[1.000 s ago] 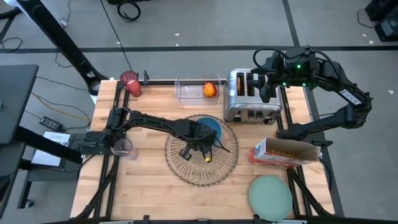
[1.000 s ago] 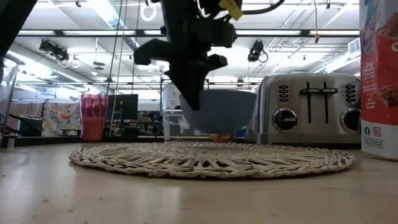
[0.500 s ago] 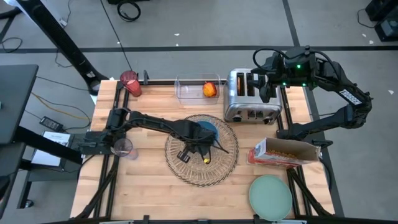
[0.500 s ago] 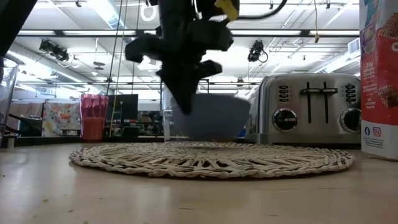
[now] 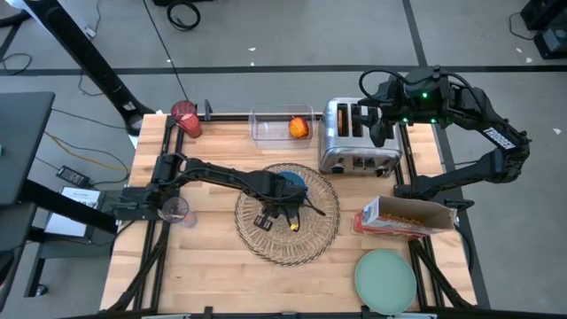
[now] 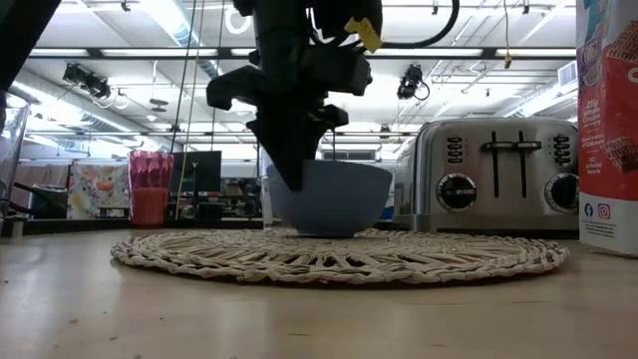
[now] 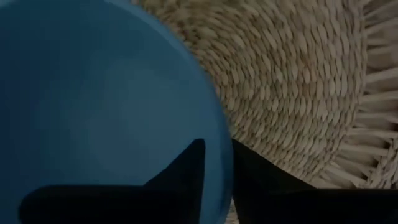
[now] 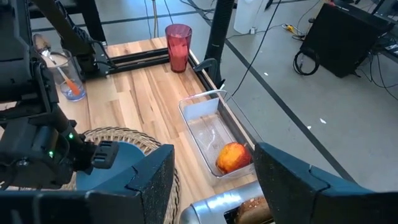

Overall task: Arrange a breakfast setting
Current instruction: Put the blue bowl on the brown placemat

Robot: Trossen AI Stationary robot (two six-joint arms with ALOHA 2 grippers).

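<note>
A large round wicker placemat (image 5: 286,232) lies mid-table. A small blue bowl (image 5: 299,181) stands upright with its base on the mat's far part (image 6: 334,199). My left gripper (image 5: 285,198) is opening at the bowl's rim; it also shows in the low view (image 6: 292,172) and the left wrist view (image 7: 217,146). My right gripper (image 5: 383,124) is open and empty above the toaster (image 5: 359,140). A pale green plate (image 5: 385,277) lies at the near right. A dark red cup (image 5: 185,118) stands at the far left. An orange-red fruit (image 5: 299,128) lies in a clear container (image 5: 275,128). An orange-handled spoon (image 8: 67,79) stands in a glass (image 5: 174,210). My left gripper is letting go of the bowl's rim (image 7: 222,163) on its near-left side, with one finger (image 7: 186,171) inside the bowl and one finger (image 7: 258,183) outside. The fingers come from above, pointing down. The bowl stands upright with its base on the placemat (image 6: 329,231).
A cardboard cereal box (image 5: 403,217) stands upright to the right of the mat. The silver toaster stands at the far right. The wooden table (image 5: 204,266) shows bare at the near left.
My left gripper has gone down and a little toward the table's left edge with the blue bowl. The bowl, which hung clear above the placemat, now rests on it with its base. The gripper is letting go of the rim.
</note>
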